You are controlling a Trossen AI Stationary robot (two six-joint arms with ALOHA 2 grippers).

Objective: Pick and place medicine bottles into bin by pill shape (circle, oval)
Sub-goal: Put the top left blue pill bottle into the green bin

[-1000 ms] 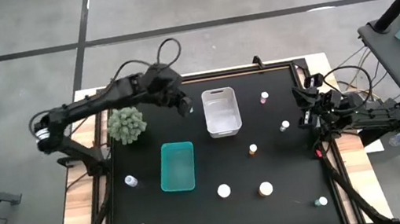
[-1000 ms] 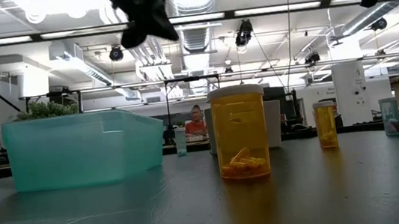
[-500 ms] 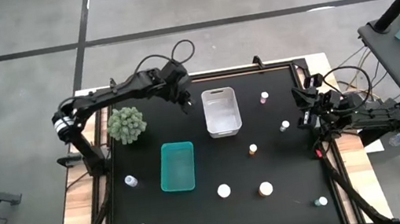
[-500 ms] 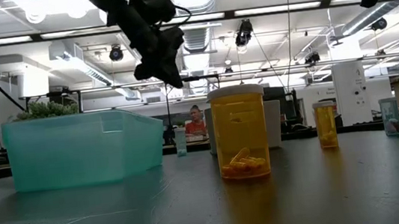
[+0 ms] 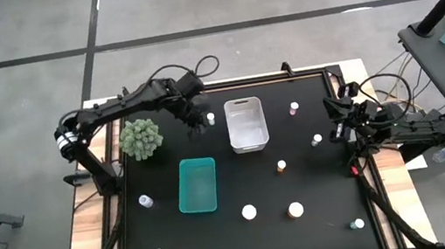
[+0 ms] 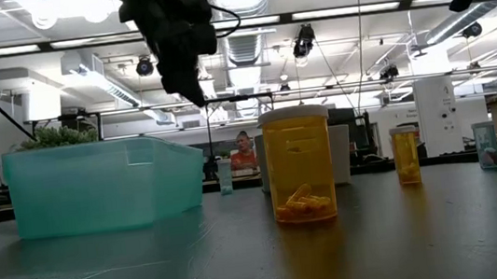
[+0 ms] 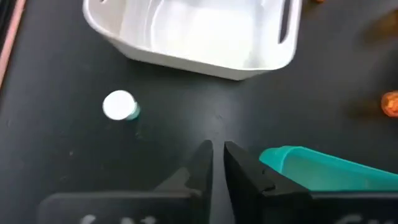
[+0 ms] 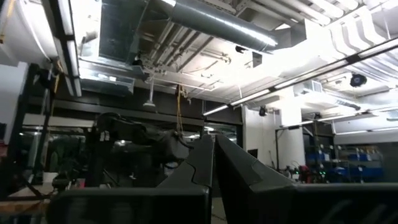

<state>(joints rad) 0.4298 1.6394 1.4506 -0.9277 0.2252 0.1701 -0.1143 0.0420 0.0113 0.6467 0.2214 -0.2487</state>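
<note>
Standing only a sliver apart and empty, the fingers of the left gripper (image 7: 217, 163) are held above the mat between the green plant (image 5: 140, 139) and the white bin (image 5: 246, 123), with a white-capped bottle (image 5: 210, 118) just beside them. The other medicine bottles are scattered over the mat near and right of the teal bin (image 5: 197, 184). The right gripper (image 8: 214, 163) is parked fully closed and empty at the table's right edge.
</note>
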